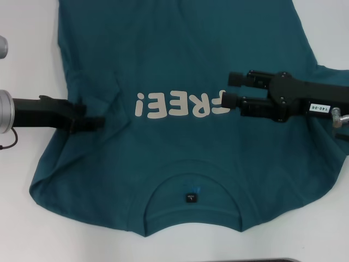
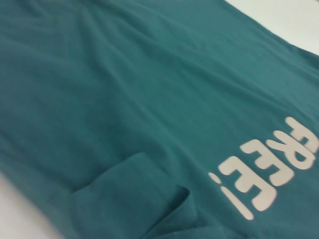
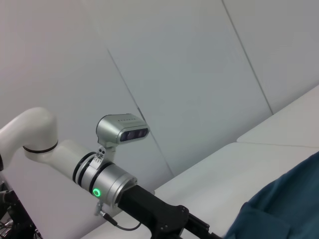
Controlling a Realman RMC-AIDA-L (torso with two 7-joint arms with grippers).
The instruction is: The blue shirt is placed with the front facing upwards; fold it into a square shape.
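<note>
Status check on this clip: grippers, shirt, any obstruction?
Left gripper on shirt's left side. Right gripper over the lettering, open. Blue shirt face up, unfolded. Nothing in the way.

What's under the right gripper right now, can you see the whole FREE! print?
No. The right gripper hangs over the blue shirt and covers part of the lettering's F; REE! shows. The left gripper sits at a fabric fold on the opposite side.

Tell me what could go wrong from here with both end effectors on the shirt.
1. The left end effector sits at a bunched fold in the blue shirt; pulling from there may drag wrinkles into the fold.
2. The right end effector covers part of the "FREE!" lettering well inside the side edge, so the fold could come out uneven.
3. The collar lies near the table's near edge.
</note>
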